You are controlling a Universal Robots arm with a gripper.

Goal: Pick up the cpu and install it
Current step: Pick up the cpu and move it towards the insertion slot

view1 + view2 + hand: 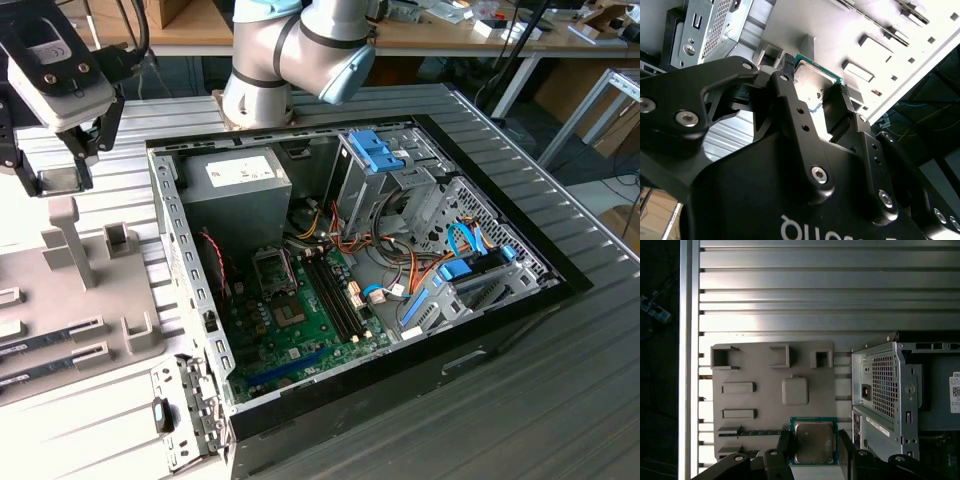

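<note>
Silver-grey on top with a thin green rim, the cpu sits pinched between the two black fingers of the gripper, which press on opposite edges with the metal face showing between them. The second wrist view shows the same grasp from close by, the cpu wedged flat between the fingertips. The chip is held in the air over a grey tray that lies on a ribbed aluminium table. The tray has a raised square pad, small brackets and narrow slots. In the exterior view the gripper hangs above the tray at the exterior view's left, well apart from the open case beside it. Inside the case lie a green board with its socket, a grey power supply and bundles of coloured cables.
</note>
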